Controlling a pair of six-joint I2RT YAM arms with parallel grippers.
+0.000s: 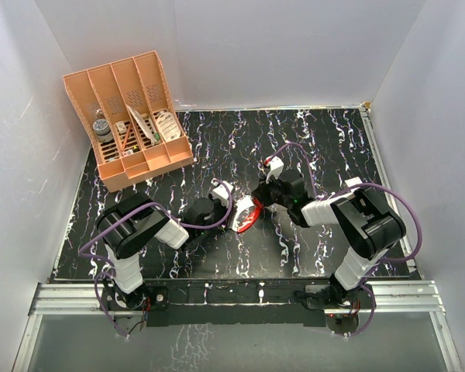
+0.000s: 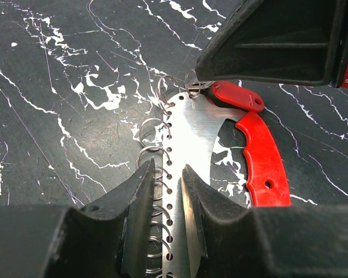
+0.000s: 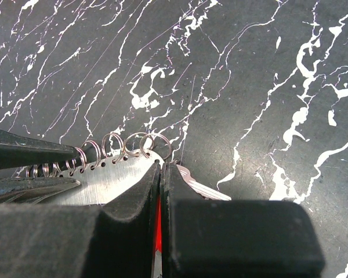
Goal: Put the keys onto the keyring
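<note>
keyring (image 2: 188,139) of perforated steel, red-rimmed; tiny red key (image 2: 238,95)

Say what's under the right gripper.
A red key pokes out from under the right gripper, beside the top end of the keyring. Its gripped end is covered by the gripper, so whether it's threaded on can't be seen.
</note>
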